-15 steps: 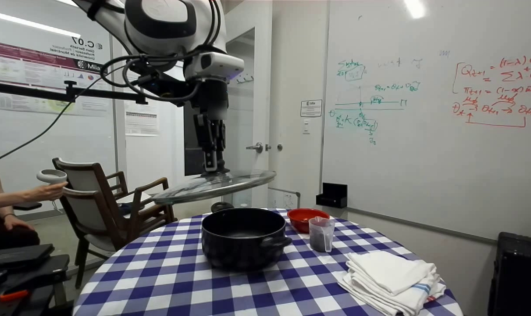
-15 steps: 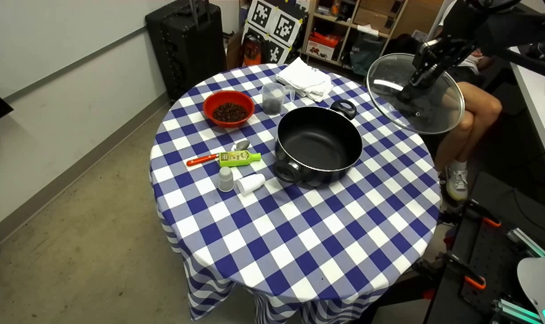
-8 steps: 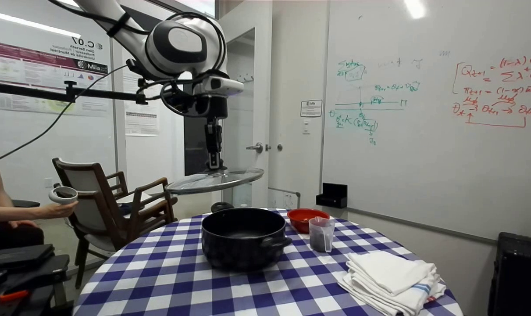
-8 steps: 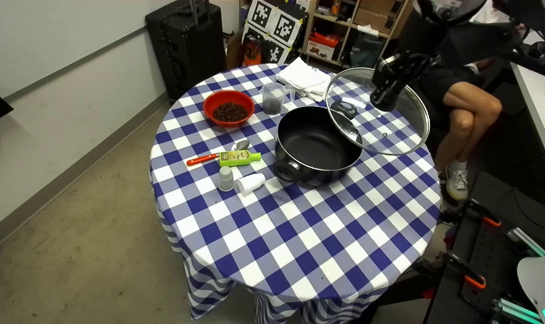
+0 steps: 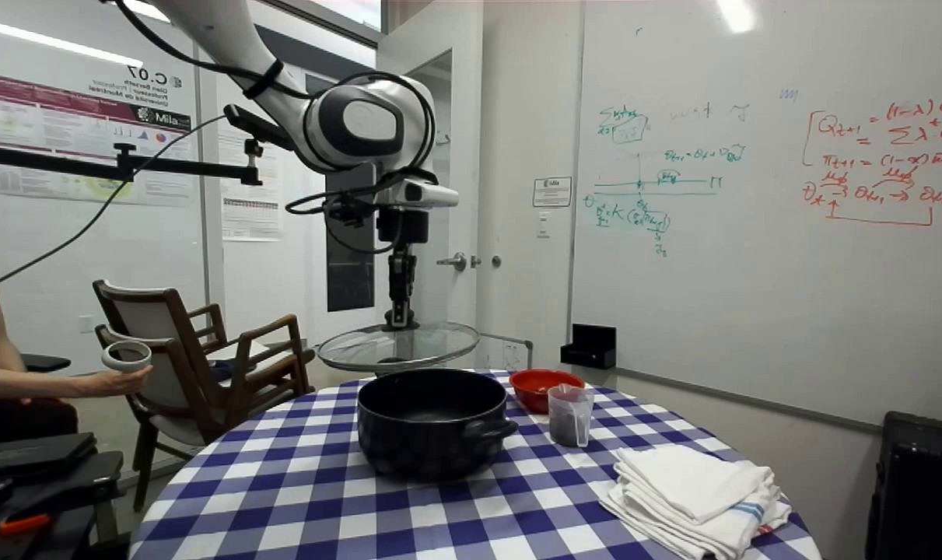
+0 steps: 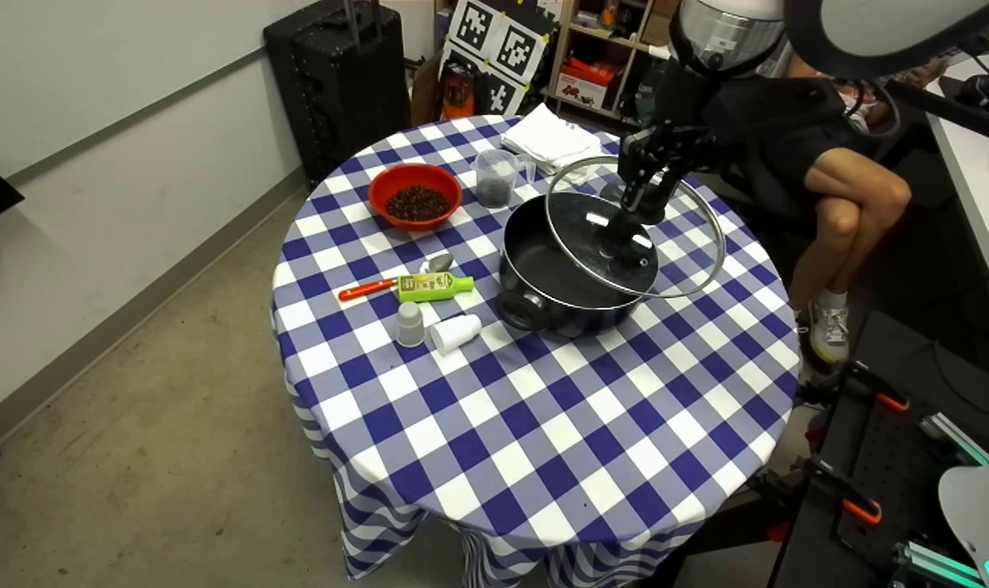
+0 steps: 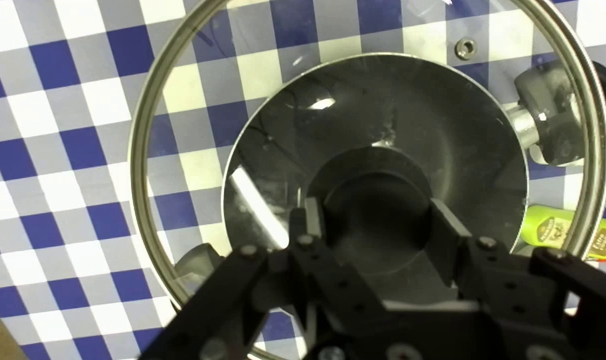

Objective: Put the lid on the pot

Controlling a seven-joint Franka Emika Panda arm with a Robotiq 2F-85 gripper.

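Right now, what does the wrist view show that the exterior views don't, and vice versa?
Wrist view only: readable lettering on the green bottle; straight-down look at the knob between both fingers.
Exterior views only: red bowl, whiteboard, black suitcase.
Shared: lid held by the hand, not yet seated on the pot; checked tablecloth.

Lid (image 7: pixel 370 115) partly past the wrist view's top edge, knob (image 7: pixel 378 215) a blur between 2 jaws.

In an exterior view, on the tablecloth (image 6: pixel 592 425) around the pot (image 6: pixel 541 263): bottle (image 6: pixel 433 287) to its left, bowl (image 6: pixel 416 174) and measuring cup (image 6: pixel 494 174) behind on that side, towels (image 6: pixel 550 139) behind; above it and rightward, lid (image 6: pixel 600 238).
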